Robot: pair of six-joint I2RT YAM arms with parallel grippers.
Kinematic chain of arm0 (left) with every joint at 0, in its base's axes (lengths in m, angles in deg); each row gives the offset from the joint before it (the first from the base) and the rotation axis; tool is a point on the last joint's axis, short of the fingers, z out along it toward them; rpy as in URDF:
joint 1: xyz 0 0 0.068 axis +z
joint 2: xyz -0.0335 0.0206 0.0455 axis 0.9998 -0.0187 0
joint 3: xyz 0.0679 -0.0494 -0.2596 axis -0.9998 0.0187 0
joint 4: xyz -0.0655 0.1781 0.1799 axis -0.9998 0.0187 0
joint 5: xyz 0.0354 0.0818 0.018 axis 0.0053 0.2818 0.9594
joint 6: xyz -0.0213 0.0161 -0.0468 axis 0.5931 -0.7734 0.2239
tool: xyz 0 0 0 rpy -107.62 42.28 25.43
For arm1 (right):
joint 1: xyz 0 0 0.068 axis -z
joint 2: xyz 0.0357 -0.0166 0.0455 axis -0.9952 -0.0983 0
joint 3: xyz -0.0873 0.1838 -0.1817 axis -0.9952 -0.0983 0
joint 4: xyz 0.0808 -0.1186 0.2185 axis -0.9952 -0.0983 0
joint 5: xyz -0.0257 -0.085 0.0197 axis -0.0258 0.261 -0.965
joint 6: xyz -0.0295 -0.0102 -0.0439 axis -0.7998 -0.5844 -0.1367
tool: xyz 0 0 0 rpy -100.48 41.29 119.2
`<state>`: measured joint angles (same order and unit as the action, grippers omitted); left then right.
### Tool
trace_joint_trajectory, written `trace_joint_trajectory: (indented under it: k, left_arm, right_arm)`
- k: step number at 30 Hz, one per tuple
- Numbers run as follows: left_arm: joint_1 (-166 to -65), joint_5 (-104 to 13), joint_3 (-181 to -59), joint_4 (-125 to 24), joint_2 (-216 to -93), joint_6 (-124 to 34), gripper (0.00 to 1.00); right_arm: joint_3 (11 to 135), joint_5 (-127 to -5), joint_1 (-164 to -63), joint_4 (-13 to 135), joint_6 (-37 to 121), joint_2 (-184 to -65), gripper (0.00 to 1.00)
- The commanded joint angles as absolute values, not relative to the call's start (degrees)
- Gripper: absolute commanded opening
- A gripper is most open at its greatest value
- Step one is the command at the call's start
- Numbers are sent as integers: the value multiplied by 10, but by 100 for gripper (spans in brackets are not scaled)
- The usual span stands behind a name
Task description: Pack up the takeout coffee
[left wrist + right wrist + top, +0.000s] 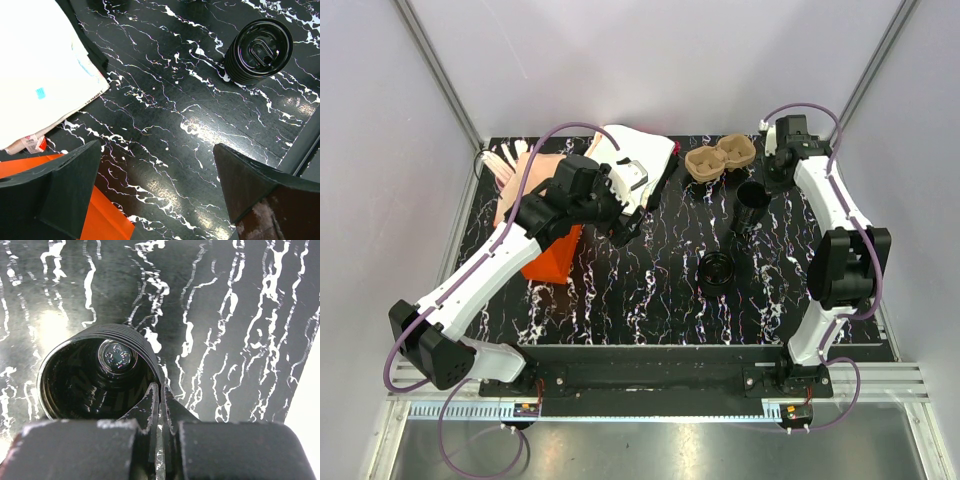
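The takeout coffee [752, 208] is a black ribbed cup, open at the top, standing just in front of the brown cardboard tray [720, 158]. In the right wrist view I look down into the cup [95, 375]. My right gripper [160, 388] is shut on its rim, with one finger inside the wall and one outside. From above, the right gripper [767, 185] reaches down at the cup's right side. My left gripper [157, 150] is open above bare table, with nothing between its fingers. From above, the left gripper [625, 225] hangs beside the white bag.
A second black ribbed round piece with a sip lid [717, 270] stands mid-table and also shows in the left wrist view [257, 50]. A white bag [635, 160] and an orange packet [552, 255] lie at the left. Pink stirrers [510, 162] sit at the back left.
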<state>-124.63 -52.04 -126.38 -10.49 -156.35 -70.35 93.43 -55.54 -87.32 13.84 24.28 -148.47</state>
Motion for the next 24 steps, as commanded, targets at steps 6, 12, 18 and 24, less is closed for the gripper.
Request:
trace_joint_trajectory:
  k: [6, 12, 18, 24]
  left_arm:
    - [-1247, -532, -1278, -124, -1540, -701, 99]
    - [-1246, -532, -1276, -124, -1536, -700, 99]
    - [-1246, -534, -1277, -122, -1533, -699, 99]
    - [-1246, -534, -1277, -121, -1530, -699, 99]
  right_arm:
    - [956, -518, -847, 167, 254, -1483, 2]
    - [955, -507, -815, 172, 254, -1486, 2]
    - [954, -499, -794, 179, 252, -1488, 1]
    - [953, -503, -792, 179, 252, -1487, 1]
